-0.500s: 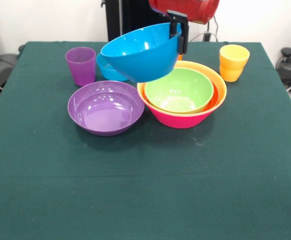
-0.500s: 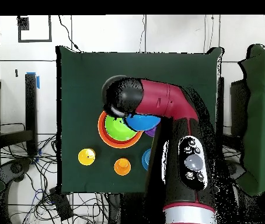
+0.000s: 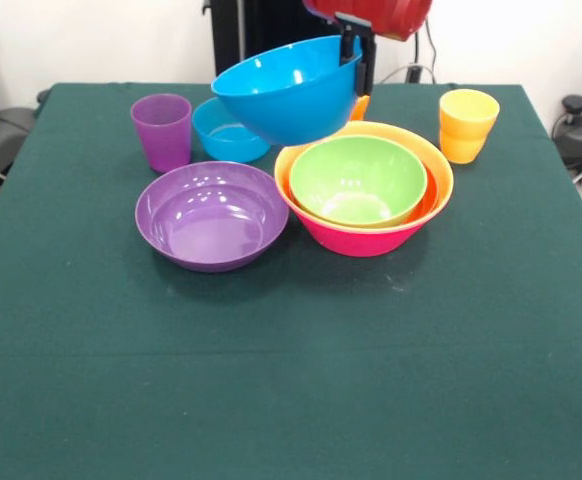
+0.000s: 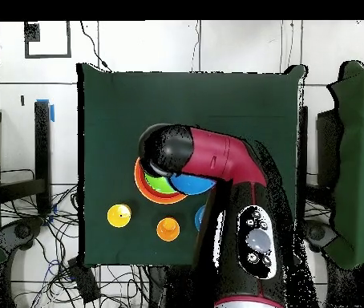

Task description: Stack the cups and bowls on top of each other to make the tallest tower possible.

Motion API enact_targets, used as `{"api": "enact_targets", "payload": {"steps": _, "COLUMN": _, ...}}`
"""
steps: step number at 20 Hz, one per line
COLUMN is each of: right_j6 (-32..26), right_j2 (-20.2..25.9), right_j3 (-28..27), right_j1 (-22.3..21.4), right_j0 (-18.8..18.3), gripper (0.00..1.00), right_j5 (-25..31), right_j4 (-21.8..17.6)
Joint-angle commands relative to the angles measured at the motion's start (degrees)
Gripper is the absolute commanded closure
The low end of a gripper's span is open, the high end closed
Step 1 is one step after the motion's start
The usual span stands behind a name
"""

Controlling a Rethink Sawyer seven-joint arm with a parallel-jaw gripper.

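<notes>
Green-clothed table [image 3: 291,380] before white wall, end effector [image 3: 357,62] gripping tilted blue bowl [image 3: 289,92] by its rim

Glossy red arm [image 4: 217,156] with rounded black joint cap, grey oval panel on black base

The blue bowl [image 3: 286,90], green bowl [image 3: 357,180], purple bowl [image 3: 211,215] and pink bowl [image 3: 361,240] all look like smooth, glossy plastic with bright highlights on their inner walls. The purple cup [image 3: 162,131] and yellow cup [image 3: 467,125] look like the same shiny plastic. The table [image 3: 291,380] is covered in matt dark green cloth. The arm's [image 4: 217,156] red shell looks smooth and glossy.
</notes>
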Motion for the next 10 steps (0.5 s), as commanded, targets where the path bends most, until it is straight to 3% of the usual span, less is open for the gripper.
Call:
{"api": "enact_targets", "payload": {"steps": 1, "right_j6": 13.8, "right_j2": -0.3, "right_j3": 2.9, "right_j1": -0.9, "right_j0": 3.7, "gripper": 1.00, "right_j5": -0.1, "right_j4": 2.5}}
{"api": "enact_targets", "payload": {"steps": 10, "right_j6": 15.8, "right_j2": -2.3, "right_j3": 1.2, "right_j1": 2.3, "right_j0": 7.7, "gripper": 1.00, "right_j5": -2.4, "right_j4": 5.5}}
